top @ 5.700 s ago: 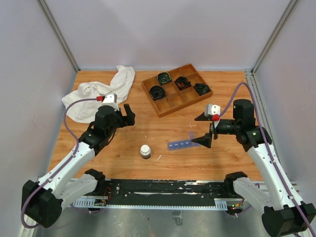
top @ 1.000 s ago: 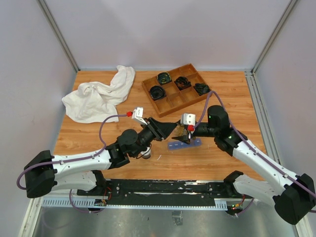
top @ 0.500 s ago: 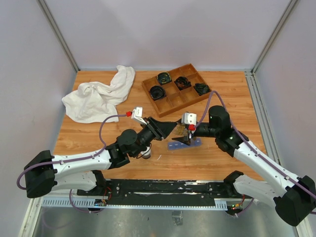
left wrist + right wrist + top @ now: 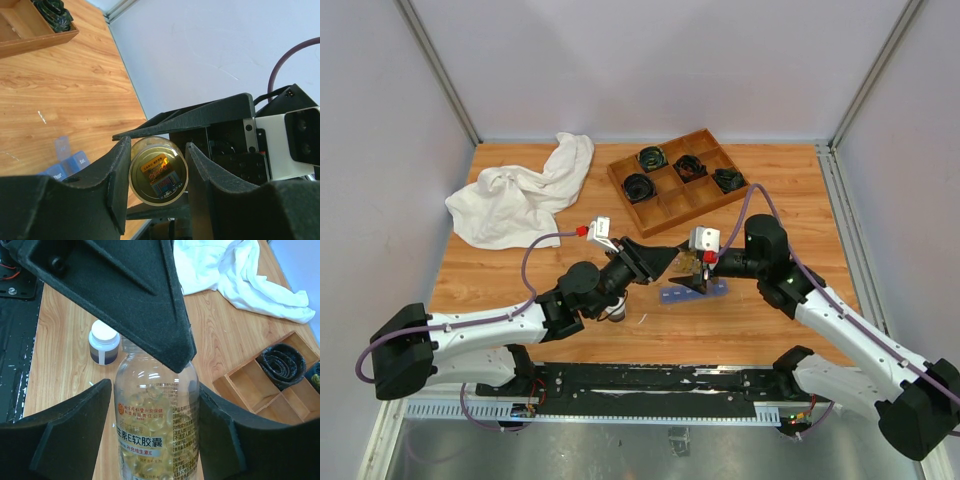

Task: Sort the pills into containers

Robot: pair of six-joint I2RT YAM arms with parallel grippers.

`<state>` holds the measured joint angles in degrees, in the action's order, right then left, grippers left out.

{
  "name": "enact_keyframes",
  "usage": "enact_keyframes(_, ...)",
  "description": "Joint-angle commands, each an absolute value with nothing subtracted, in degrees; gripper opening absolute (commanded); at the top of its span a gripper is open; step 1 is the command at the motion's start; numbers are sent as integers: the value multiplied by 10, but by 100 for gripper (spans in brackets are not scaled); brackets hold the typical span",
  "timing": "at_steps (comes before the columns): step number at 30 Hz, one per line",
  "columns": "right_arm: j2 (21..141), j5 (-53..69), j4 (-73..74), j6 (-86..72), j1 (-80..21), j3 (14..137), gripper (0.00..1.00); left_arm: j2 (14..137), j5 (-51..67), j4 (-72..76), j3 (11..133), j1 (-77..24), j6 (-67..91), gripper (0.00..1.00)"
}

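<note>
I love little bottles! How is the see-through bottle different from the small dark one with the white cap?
The clear bottle shows yellow capsules inside; the small dark bottle hides what it holds. The clear bottle sits between the fingers of the right gripper, but the small dark bottle stands alone on the table. The small dark bottle's white cap shows; the clear bottle's top is hidden. Both are round bottles.

A clear bottle point(image 4: 156, 415) of yellow capsules point(image 4: 146, 396) sits between the jaws (white-capped bottle point(image 4: 104, 342) behind it).
</note>
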<state>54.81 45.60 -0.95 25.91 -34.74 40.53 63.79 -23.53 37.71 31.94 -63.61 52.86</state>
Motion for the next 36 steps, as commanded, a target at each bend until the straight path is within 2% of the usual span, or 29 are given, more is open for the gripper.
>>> enact_keyframes(1,534,450,-7,250,-353,418,65,642,-255,408,327,-642,520,0)
enact_keyframes(14,543,445,2,252,-353,422,58,643,-250,409,332,-642,523,0)
enact_keyframes(24,548,442,11,262,-353,425,63,640,-242,410,333,-642,528,0)
enact_keyframes(30,548,447,12,261,-352,426,61,640,-240,410,331,-641,530,0)
enact_keyframes(34,548,451,14,262,-353,427,51,641,-239,410,331,-641,532,0)
enact_keyframes(36,548,455,17,262,-353,428,41,641,-239,410,330,-641,533,1)
